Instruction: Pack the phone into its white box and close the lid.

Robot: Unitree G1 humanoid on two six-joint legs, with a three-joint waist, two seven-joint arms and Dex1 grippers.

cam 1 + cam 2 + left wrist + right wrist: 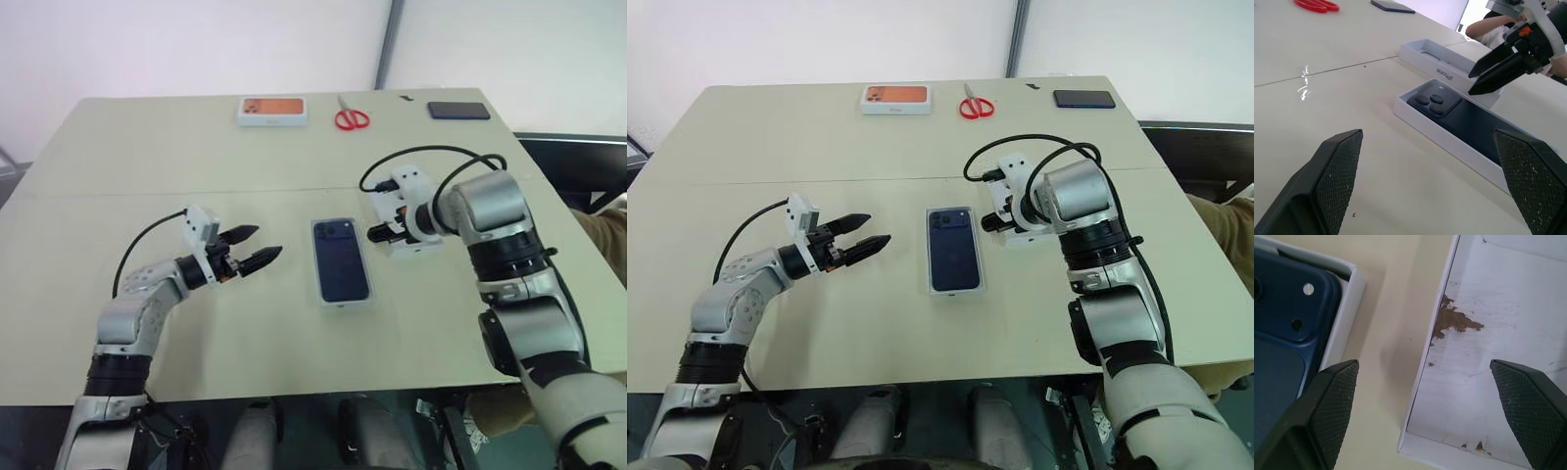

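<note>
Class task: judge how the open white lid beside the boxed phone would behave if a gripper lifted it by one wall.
The lid is probably light, being an empty shallow tray. Its thin card walls may flex. Torn patches inside suggest it tears easily.

The navy phone (953, 249) lies back-up inside the white box (954, 287), mid-table. Just to its right sits the lid (1488, 362), open side up, off the box.

Phone (341, 259) face-down in white box (344, 301) mid-table, open left gripper (259, 247) nearby, right gripper (384, 227) just right.
</note>
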